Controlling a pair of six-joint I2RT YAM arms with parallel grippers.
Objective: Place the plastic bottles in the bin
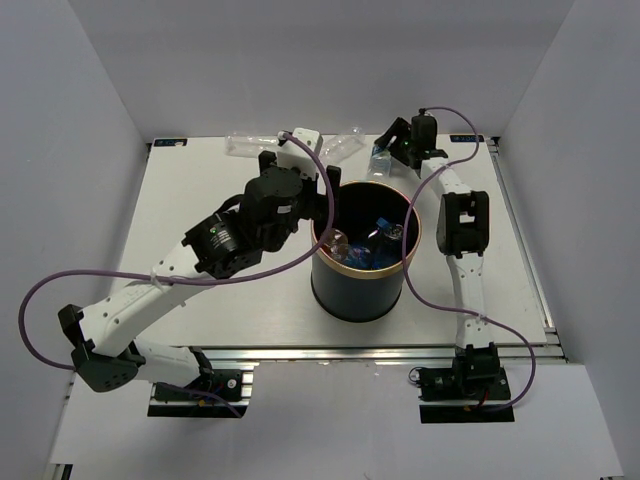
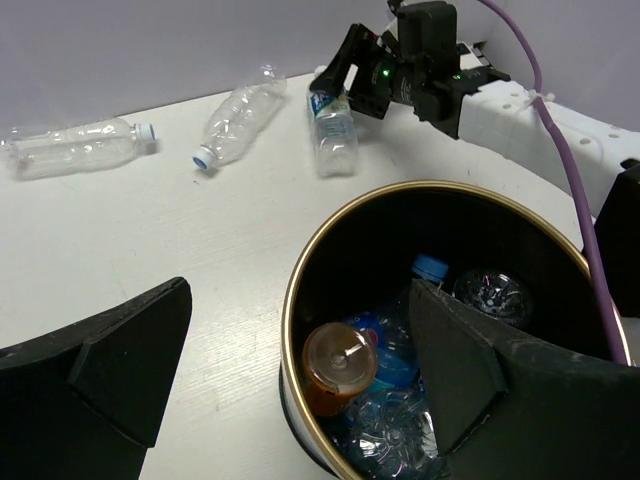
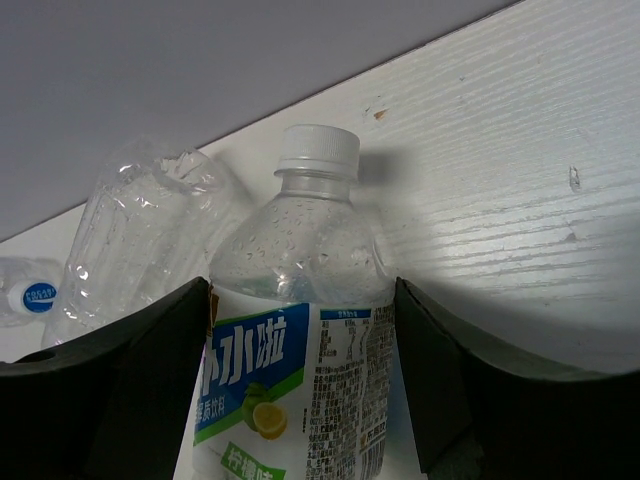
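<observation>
Open table [image 1: 190, 180] left of bulky bin [image 1: 360, 295]

The bin [image 1: 362, 296], dark with a gold rim, stands upright mid-table and holds several bottles: a short orange bottle [image 2: 338, 366] seen end-on, a blue-capped bottle [image 2: 430, 268] and crinkled clear ones. A clear bottle [image 2: 75, 146] and a second clear bottle [image 2: 236, 120] lie on their sides near the far edge. Next to them a green-label bottle [image 3: 300, 340] with a white cap sits between the right gripper [image 3: 302, 292] fingers
</observation>
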